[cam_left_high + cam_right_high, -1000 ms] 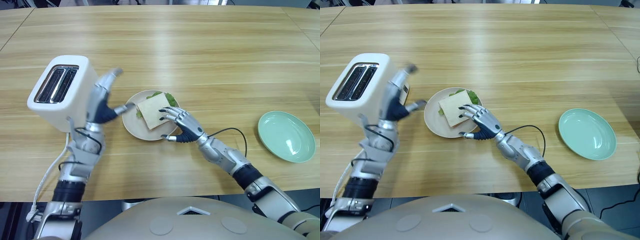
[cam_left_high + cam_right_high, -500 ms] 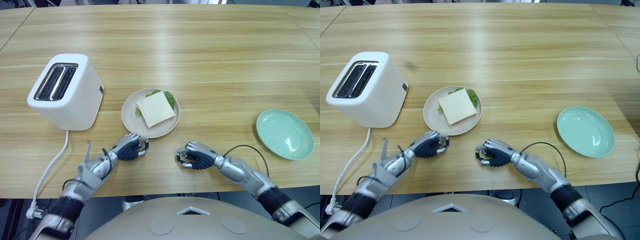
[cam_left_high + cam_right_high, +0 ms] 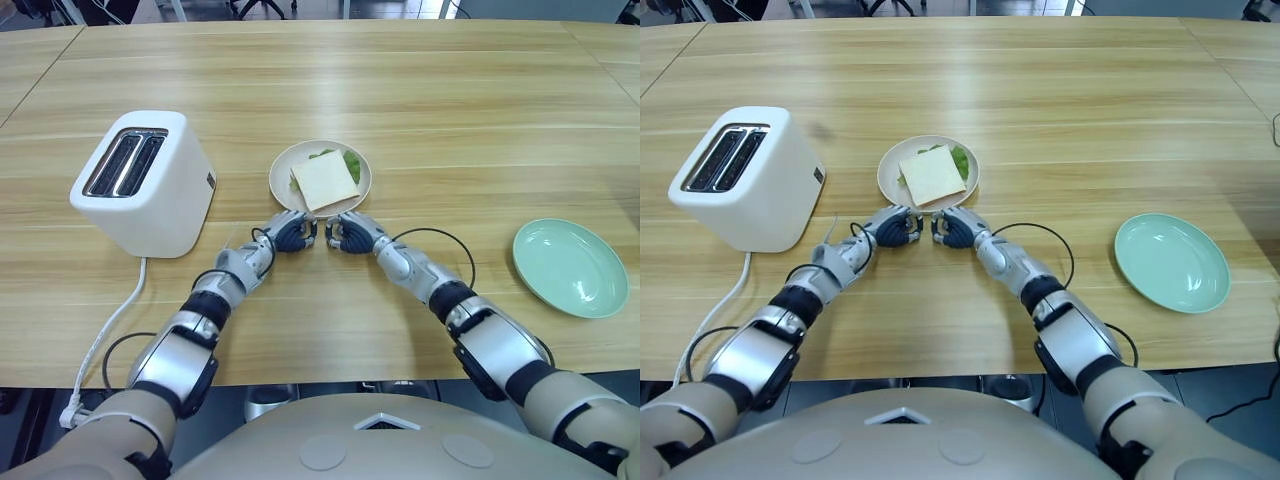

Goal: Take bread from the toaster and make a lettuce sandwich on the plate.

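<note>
The left hand (image 3: 292, 231) and the right hand (image 3: 349, 232) are moving forward side by side over the worktop (image 3: 420, 100), pushing the plate (image 3: 280, 180). Both are curled into loose fists that are holding nothing, with knuckles nearly meeting. On the plate a bread slice (image 3: 324, 181) is lying flat over lettuce (image 3: 350, 161), whose green edge is peeking out at the far side; whether a second slice is sitting beneath the leaf cannot be told. The toaster (image 3: 150, 190) is standing to the left, well apart from the plate, with no bread rising from its dark slots and its power cord (image 3: 110, 330) trailing toward the near edge. A green dish (image 3: 572, 268) is sitting far to the right. Judging by this layout, the assembly step is looking finished or nearly so, and the hands are pushing the plate away from the robot. Any next move is calling only for care. The hands should be lifting clear of the plate rim after the push, or, if the top slice needs squaring, uncurling before pressing it gently.
</note>
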